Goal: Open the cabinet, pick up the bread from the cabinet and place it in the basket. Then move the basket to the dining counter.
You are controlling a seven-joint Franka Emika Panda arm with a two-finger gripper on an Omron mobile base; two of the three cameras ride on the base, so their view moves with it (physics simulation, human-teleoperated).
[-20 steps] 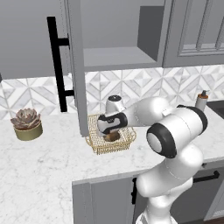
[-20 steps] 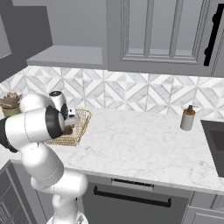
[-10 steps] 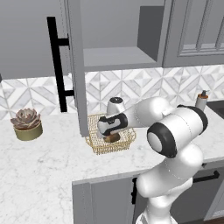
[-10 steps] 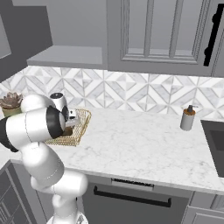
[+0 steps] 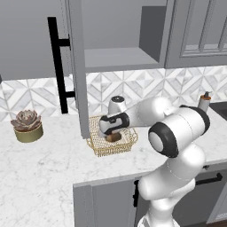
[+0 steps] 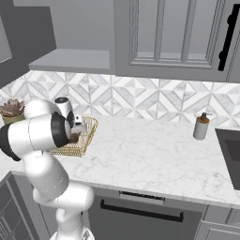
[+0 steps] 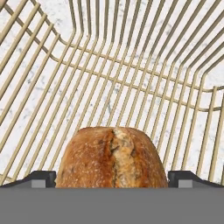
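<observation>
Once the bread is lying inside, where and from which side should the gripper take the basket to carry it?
Probably the basket's rolled rim on a bare side, coming from above. The flared wire wall is thin enough for open jaws to straddle, away from the bread.

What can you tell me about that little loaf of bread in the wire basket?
The bread is a small rounded bun with a golden-brown, speckled crust and a rough split running down its top. It is held just above the floor of the gold wire basket, which stands on the marble worktop. The gripper holds it, a finger tip on either side.
</observation>
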